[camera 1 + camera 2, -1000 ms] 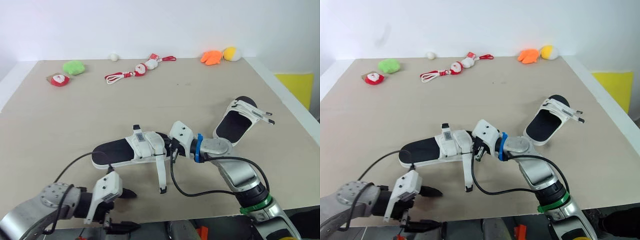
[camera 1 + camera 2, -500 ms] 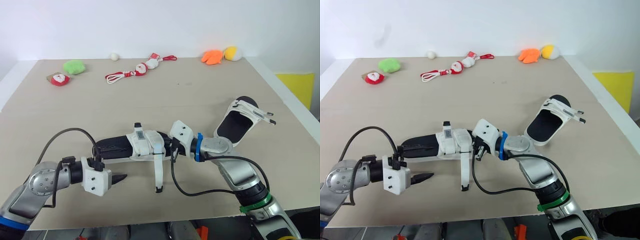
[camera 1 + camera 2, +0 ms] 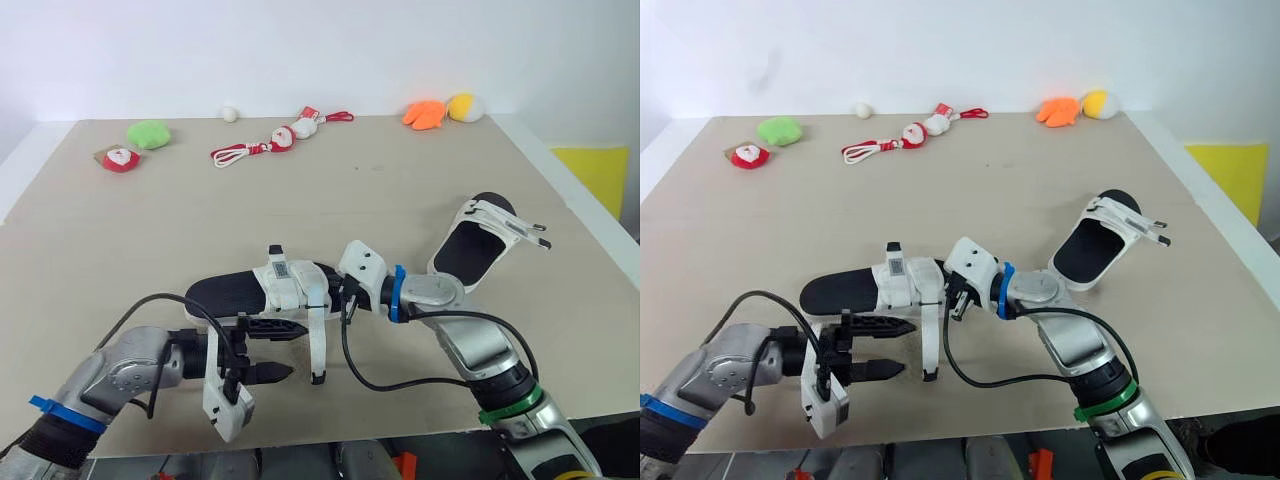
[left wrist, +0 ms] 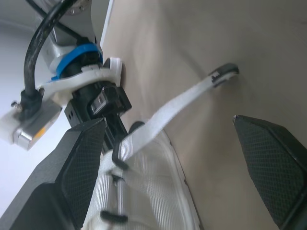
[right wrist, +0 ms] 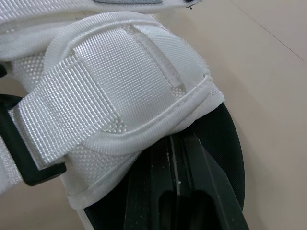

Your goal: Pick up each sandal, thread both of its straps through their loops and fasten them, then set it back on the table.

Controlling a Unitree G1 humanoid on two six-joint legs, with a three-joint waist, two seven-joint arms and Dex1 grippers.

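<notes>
One black-soled sandal (image 3: 225, 295) with white webbing straps lies at lower centre, the right gripper's shut fingers resting on its sole. It is probably light and stiff-soled, but the loose white strap (image 3: 318, 345) dangles limp, so it is best pinched near its tip. The left gripper (image 3: 283, 348) gapes just beside it.

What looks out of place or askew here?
On the near sandal, one strap hangs loose, unfastened, tip on the table. The far sandal has its straps splayed open too.
</notes>
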